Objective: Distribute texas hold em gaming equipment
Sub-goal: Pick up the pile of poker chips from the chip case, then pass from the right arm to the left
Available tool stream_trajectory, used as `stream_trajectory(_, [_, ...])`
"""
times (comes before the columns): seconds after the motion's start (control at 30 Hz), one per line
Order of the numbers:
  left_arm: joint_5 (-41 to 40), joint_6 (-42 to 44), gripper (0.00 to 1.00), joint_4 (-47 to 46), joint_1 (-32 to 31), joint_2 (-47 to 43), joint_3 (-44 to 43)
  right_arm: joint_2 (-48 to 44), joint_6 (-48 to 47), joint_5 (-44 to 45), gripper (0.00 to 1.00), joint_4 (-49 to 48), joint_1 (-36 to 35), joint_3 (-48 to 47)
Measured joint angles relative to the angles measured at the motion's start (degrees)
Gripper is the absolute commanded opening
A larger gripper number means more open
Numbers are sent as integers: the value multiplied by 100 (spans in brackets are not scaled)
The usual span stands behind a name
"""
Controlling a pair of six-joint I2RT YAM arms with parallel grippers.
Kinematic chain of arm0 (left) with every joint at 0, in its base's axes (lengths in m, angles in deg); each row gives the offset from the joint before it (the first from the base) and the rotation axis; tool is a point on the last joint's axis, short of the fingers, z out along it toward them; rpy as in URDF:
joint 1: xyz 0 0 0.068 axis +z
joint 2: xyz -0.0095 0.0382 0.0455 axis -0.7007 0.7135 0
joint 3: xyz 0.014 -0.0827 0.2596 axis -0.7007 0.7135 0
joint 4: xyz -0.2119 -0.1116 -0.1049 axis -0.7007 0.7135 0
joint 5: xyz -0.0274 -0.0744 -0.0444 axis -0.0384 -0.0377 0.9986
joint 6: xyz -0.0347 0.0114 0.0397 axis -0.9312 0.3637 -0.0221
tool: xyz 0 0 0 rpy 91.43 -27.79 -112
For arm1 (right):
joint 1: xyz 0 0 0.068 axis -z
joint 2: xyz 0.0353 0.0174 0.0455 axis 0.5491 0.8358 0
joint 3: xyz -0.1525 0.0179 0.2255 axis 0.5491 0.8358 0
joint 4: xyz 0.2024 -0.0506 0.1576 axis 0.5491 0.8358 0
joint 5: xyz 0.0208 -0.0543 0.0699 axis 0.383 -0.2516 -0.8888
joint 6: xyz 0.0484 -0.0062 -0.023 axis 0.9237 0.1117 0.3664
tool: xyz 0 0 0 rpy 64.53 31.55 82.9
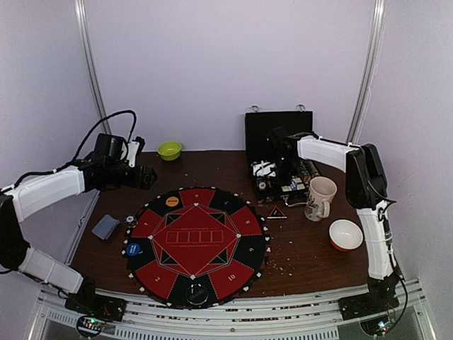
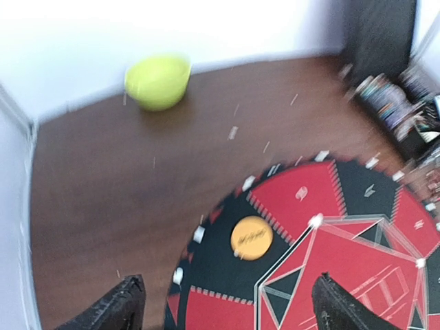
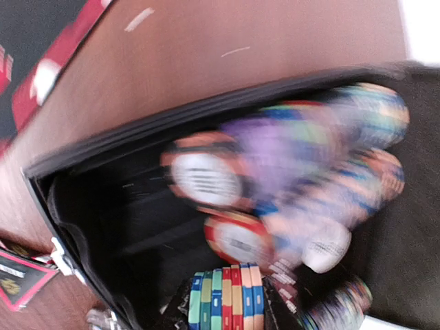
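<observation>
The right fingers (image 3: 177, 313) pinched striped poker chips (image 3: 227, 297) inside the case (image 3: 103, 220). The left fingers (image 2: 117, 309) stood spread, with the orange disc (image 2: 251, 238) ahead between them.

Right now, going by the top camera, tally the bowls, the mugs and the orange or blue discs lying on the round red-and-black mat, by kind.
Bowls: 2 (lime-green plastic bowl, orange bowl with a white inside)
Mugs: 1 (white ceramic mug)
Discs: 2 (small round orange disc, small round blue disc)
Total: 5
</observation>
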Motion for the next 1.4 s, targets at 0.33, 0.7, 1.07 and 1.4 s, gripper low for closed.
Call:
stream_trajectory(0.33, [828,1661,84,-1408,-706,-1587,586,-1742,4280,-741,0,-758,-131,-315])
stream_trajectory(0.7, [627,4592,98,-1709,-2658,-822,485,-2321,8771,-3088,0,-1862,-1287,1604])
stream_trajectory(1.07, [1147,4787,74,-1222,-2708,33,-48,-2319,10089,-3805,0,-2881,-2120,2041])
stream_trajectory(1.4, [852,4575,55,-1204,-2734,350,-378,-2308,10413,-3882,0,-3279,-2142,2063])
